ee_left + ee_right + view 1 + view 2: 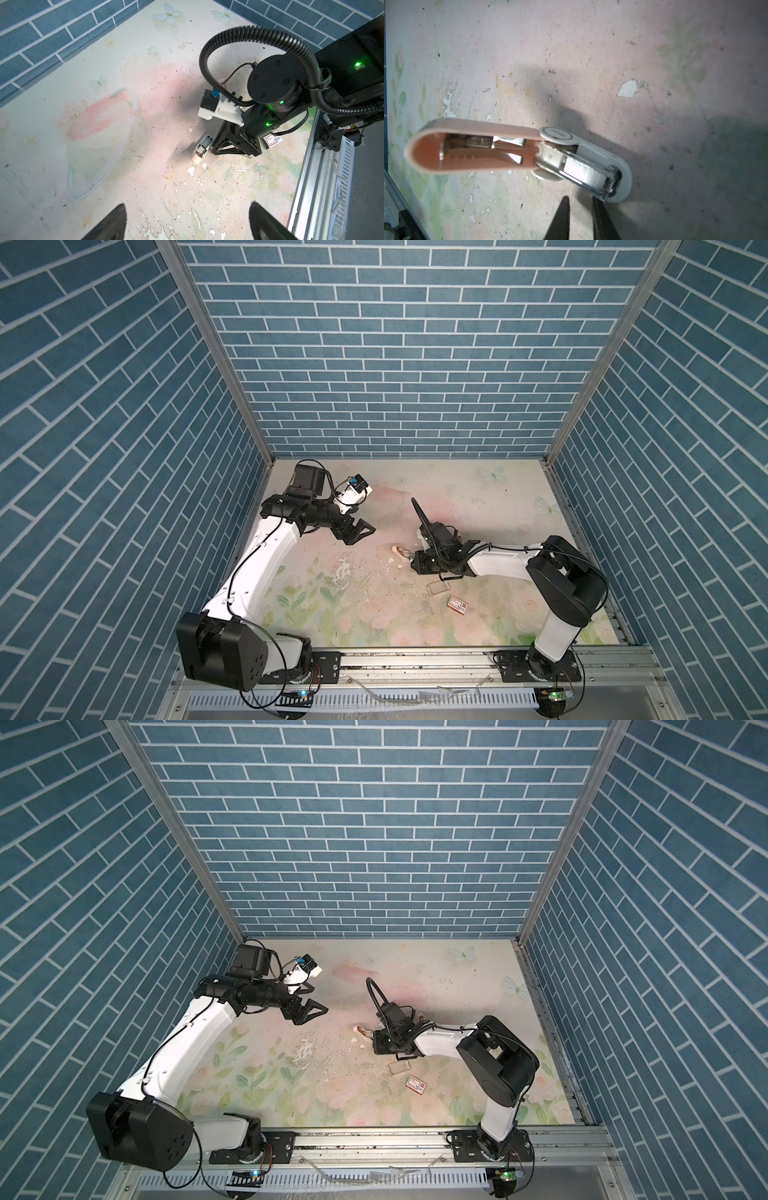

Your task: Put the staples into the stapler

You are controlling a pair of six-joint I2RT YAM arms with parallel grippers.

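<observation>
The left arm arches forward, its left gripper point(360, 533) hanging raised with fingers point(116, 222) spread wide and empty, while the right arm stretches low toward the middle, its right gripper point(580, 200) pointing leftward, fingers nearly together, holding nothing.

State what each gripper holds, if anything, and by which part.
Nothing is held. The left gripper is open and empty; the right gripper, nearly shut, has nothing between its jaws, beside the stapler.

We see the left gripper point(187, 209) spread wide over the table point(52, 176), the right gripper point(216, 148) pointing down just beside the open stapler point(202, 150), a box point(270, 141) lying clear of it.
</observation>
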